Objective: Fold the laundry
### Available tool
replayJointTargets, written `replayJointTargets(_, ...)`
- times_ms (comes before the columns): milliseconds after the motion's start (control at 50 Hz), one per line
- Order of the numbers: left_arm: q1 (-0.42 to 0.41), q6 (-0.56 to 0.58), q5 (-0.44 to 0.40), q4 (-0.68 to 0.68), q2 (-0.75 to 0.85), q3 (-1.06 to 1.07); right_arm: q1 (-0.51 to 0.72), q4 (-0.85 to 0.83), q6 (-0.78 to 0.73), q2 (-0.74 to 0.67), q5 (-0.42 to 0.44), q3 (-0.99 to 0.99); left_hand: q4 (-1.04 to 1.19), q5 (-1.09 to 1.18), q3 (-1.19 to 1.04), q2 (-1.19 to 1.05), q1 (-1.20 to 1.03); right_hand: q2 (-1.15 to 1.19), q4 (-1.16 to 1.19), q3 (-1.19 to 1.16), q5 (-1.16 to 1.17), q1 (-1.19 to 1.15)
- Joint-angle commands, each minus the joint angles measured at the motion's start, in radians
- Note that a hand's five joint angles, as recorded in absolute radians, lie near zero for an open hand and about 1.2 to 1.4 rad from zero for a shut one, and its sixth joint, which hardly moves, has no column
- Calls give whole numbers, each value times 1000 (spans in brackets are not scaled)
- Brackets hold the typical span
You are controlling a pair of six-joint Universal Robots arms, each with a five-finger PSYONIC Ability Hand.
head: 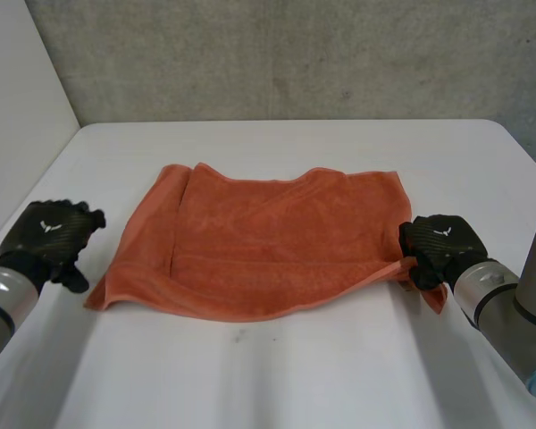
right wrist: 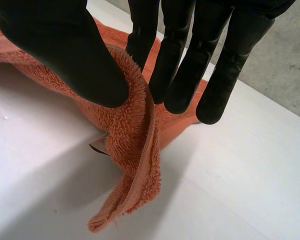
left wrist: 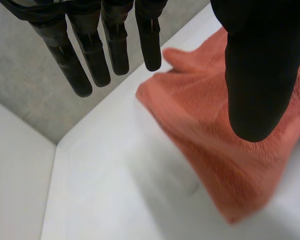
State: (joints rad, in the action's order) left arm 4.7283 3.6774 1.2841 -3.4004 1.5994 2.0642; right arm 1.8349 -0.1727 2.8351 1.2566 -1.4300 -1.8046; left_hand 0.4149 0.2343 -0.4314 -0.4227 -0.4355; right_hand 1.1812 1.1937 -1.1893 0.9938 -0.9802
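Note:
An orange towel (head: pixel 268 237) lies spread across the middle of the white table (head: pixel 295 375), with a strip at its left side folded over. My right hand (head: pixel 438 246) is at the towel's near right corner. In the right wrist view that corner (right wrist: pixel 135 150) is lifted off the table and pinched between the thumb (right wrist: pixel 60 55) and the fingers, its tip hanging down. My left hand (head: pixel 49 237) hovers left of the towel's near left corner, apart from it. Its fingers (left wrist: pixel 90 55) are straight and hold nothing, with the towel's edge (left wrist: pixel 230 150) below the thumb.
A grey concrete wall (head: pixel 295 54) rises behind the table's far edge. A white wall (head: pixel 18 107) stands along the table's left side. Bare tabletop lies in front of the towel and on both sides of it.

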Motion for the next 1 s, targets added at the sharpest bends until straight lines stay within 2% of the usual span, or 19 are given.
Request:
replayJointTargets(20,53,-2,-5,21,-3,74,1,-1,0,-2,13,-6,45,51,-29,-37,-25,215,203,-207,228,-416)
replayJointTargets(220,49,-48,-94,52,65,85,4,-2,-3,-5,14,-24,51,57,-35,-43,-30,215,203,-207,228,-416)
replayJointTargets(340,39,-118,-98,33,94,74,4,-4,-3,-5,14,-27,60,66,-43,-52,-39,215,203,-207,228,-416)
replayJointTargets(620,1,-125,-92,-43,237,10,6,-7,-9,-5,14,-36,157,163,-140,-149,-136,215,203,-207,228,-416)
replayJointTargets(700,-4,-126,-92,-73,263,-10,6,-5,-9,-5,14,-38,268,274,-252,-260,-247,215,203,-207,228,-416)
replayJointTargets(780,-11,-126,-92,-111,270,-29,1,-4,-9,-3,14,-36,611,617,-594,-603,-590,215,203,-207,228,-416)
replayJointTargets(800,-11,-126,-92,-132,272,-35,1,-2,-11,-3,14,-35,841,848,-825,-834,-821,215,203,-207,228,-416)
replayJointTargets(820,-11,-126,-92,-140,271,-36,1,-2,-11,-2,13,-32,966,972,-949,-958,-945,215,203,-207,228,-416)
replayJointTargets(880,-7,-125,-88,-152,264,-39,-2,4,-14,10,8,-22,981,987,-965,-974,-961,215,203,-207,228,-416)
replayJointTargets(940,-4,-122,-88,-149,232,-44,-14,47,-49,79,5,-9,981,987,-965,-974,-961,215,203,-207,228,-416)
replayJointTargets(960,-4,-122,-88,-143,205,-42,-17,67,-68,107,5,-4,981,987,-965,-974,-961,215,203,-207,228,-416)
replayJointTargets(1000,4,-119,-94,-81,49,-26,-26,122,-114,155,5,7,981,987,-965,-974,-961,215,203,-207,228,-416)
